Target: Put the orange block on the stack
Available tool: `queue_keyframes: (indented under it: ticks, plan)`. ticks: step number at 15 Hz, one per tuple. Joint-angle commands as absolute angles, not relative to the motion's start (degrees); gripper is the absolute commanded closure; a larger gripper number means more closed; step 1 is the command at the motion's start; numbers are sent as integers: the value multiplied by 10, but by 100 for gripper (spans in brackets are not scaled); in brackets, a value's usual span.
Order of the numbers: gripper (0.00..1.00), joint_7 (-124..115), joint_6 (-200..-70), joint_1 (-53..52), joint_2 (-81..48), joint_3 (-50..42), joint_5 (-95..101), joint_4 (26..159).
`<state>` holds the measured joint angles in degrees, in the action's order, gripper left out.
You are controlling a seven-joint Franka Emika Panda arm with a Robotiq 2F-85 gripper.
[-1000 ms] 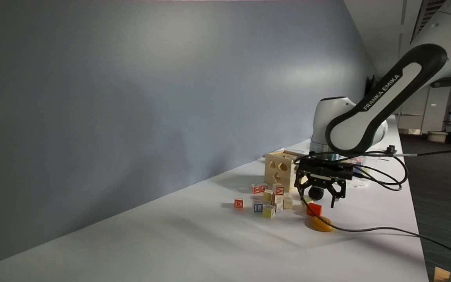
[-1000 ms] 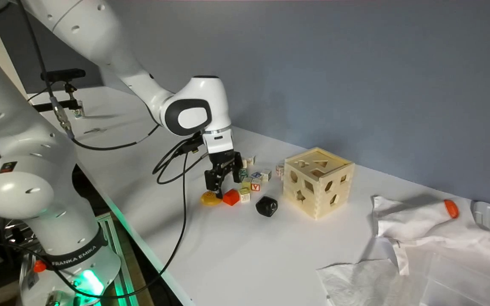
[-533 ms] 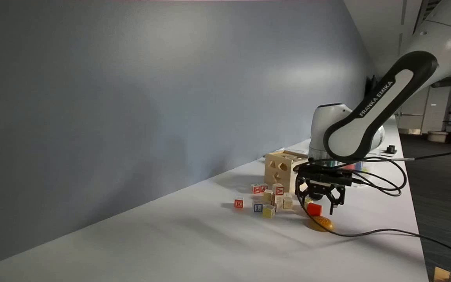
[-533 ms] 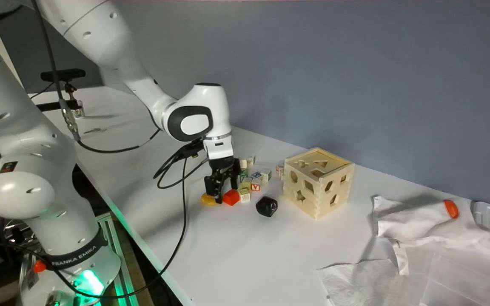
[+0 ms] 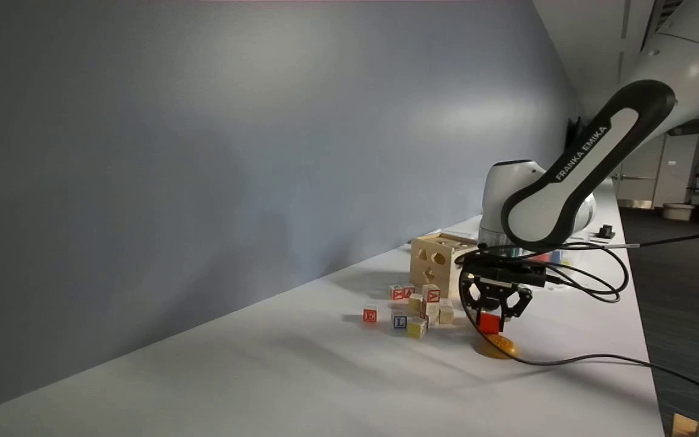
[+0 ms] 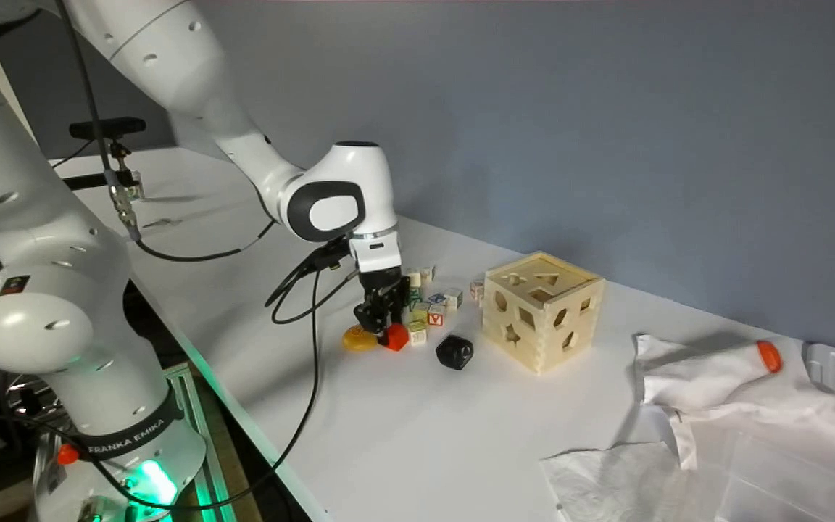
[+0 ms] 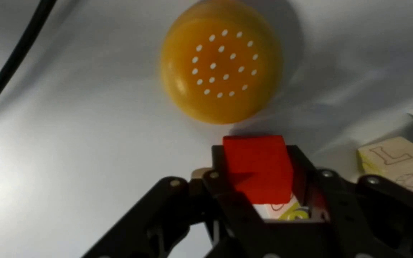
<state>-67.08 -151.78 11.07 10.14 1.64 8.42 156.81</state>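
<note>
Gripper hugs the orange block from both sides.
In an exterior view, the big wooden box sits at about 3 o'clock from it, well apart, but the next move should probably be up, then over to the stack of small letter blocks, onto its top.

Red-orange boxy block is plain; orange domed piece has white dots; pale wooden cube shows dark holes.
</note>
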Motion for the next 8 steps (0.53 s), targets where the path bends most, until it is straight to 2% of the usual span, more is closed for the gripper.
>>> queue_keyframes:
  ticks: [1,8]
  plan:
    - [81,-622,-1491,93,149,3,56,1576]
    - [81,-431,-1334,58,252,1,1,1540]
